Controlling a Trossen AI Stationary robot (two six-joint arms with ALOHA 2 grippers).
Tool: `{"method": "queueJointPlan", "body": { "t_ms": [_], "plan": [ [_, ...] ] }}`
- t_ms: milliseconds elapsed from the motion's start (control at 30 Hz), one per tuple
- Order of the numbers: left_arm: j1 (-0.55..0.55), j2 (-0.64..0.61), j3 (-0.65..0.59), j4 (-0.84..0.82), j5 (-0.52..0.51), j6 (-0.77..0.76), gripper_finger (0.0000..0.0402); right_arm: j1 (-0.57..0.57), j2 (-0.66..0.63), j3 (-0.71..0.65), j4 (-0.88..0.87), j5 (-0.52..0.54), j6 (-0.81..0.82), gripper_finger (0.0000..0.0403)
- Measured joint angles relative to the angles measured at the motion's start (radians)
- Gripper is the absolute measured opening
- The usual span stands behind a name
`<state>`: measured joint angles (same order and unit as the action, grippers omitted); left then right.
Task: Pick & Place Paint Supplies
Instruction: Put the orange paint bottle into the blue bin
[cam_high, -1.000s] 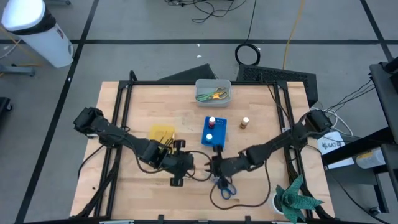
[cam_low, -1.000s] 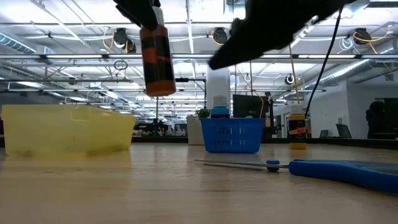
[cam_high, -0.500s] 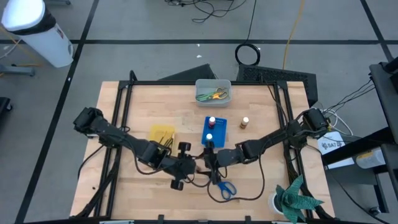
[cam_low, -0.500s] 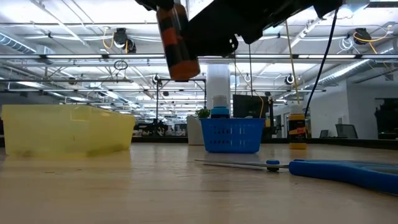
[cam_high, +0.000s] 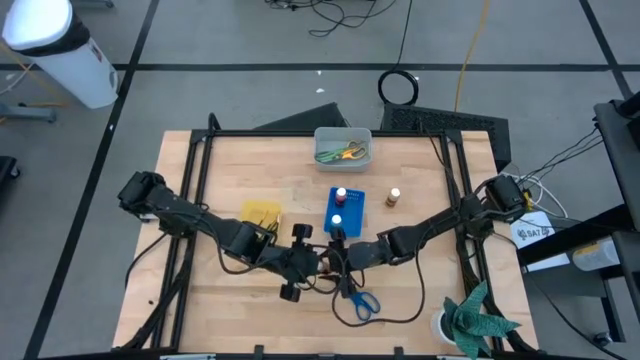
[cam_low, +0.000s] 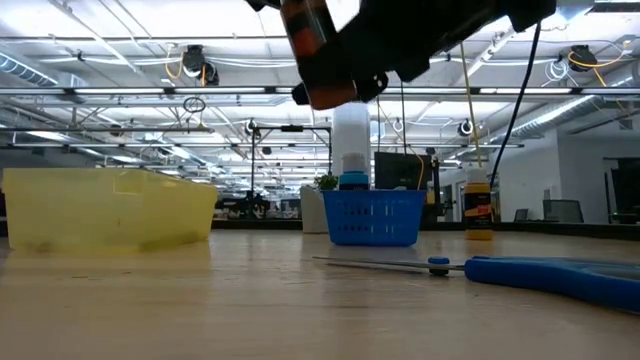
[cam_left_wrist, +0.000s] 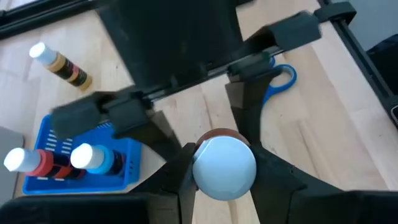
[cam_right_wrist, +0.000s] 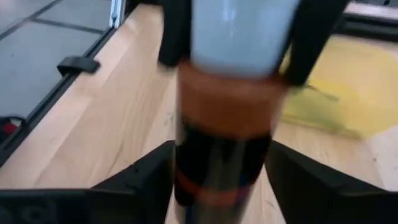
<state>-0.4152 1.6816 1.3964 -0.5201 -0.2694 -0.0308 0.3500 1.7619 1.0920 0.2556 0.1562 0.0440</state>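
Between both grippers' fingers (cam_left_wrist: 176, 180), paint bottle (cam_left_wrist: 224, 167).

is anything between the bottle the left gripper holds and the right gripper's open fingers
Nothing visible. The left gripper holds the white-capped paint bottle by its top, above the table, and the right gripper already has its open fingers on either side of the bottle's body, with only air between.

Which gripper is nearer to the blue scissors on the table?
The right gripper: it hovers open just beside the blue scissors. The left gripper is a little farther, holding a paint bottle in the air.
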Motion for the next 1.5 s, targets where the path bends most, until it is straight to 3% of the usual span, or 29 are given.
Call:
{"method": "queueJointPlan", "body": {
  "t_ms": [233, 300, 600, 833, 1033, 1200, 1367, 1500],
  "plan": [
    [-0.008, -0.031, 0.0, 0.02, -0.003, -0.012, 0.0122, 0.008, -0.007, 0.001, -0.019, -0.004, 0.004, 0.0118],
    [-0.009, -0.035, 0.0, 0.033, 0.008, -0.031, 0.0123, 0.008, -0.008, 0.001, -0.022, -0.004, 0.003, 0.0117],
    [-0.022, -0.133, 0.003, 0.116, -0.043, -0.101, 0.0285, 0.009, -0.06, -0.003, -0.124, 0.064, 0.02, 0.0117],
    [-0.026, -0.141, 0.001, 0.241, -0.115, -0.102, 0.0345, 0.039, -0.149, -0.001, -0.109, 0.158, 0.013, 0.0117],
    [-0.039, -0.14, 0.0, 0.332, -0.186, -0.046, 0.0357, 0.113, -0.247, 0.001, -0.093, 0.269, -0.067, 0.0117],
    [-0.026, -0.077, 0.0, 0.451, -0.167, -0.013, 0.0352, 0.15, -0.264, 0.001, -0.023, 0.346, -0.152, 0.0117],
    [-0.012, -0.014, 0.0, 0.585, -0.146, 0.058, 0.0345, 0.156, -0.262, 0.0, 0.02, 0.342, -0.18, 0.0117],
    [-0.001, 0.004, 0.0, 0.595, -0.13, 0.078, 0.0333, 0.156, -0.262, -0.001, 0.017, 0.346, -0.192, 0.0117]
  ]
}}
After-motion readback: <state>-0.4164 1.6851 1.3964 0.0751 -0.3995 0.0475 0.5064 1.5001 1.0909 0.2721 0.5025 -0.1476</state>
